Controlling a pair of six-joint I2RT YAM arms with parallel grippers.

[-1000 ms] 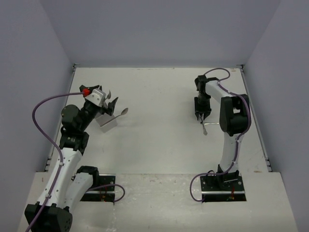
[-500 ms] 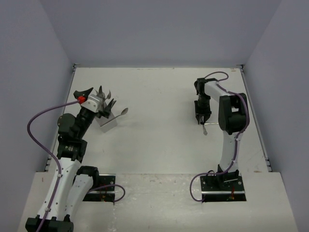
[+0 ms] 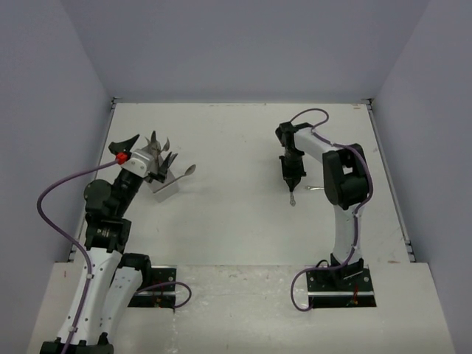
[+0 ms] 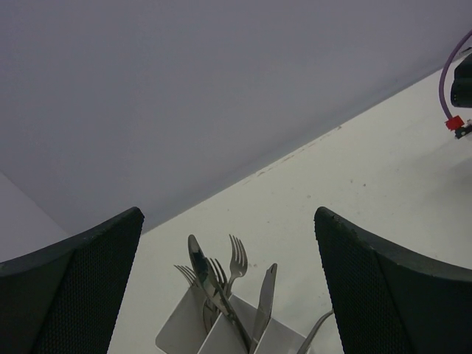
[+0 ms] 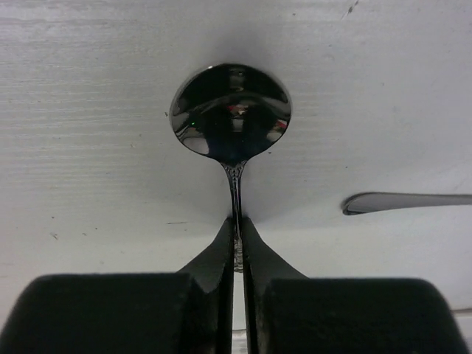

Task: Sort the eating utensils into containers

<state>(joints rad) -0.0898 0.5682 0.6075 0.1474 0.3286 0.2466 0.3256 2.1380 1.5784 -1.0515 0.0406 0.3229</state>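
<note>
White tabletop (image 5: 88, 88), shiny round-bowled spoon (image 5: 230, 110) pinched between right fingers (image 5: 214, 258), bowl mirror-dark

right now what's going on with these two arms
The right gripper is shut on the handle of a spoon, with the bowl pointing away from the fingers. Another utensil lies on the table just beside it, not yet sorted. The left gripper is open and holds nothing, above the grey holder, where forks and a knife already stand.
</note>
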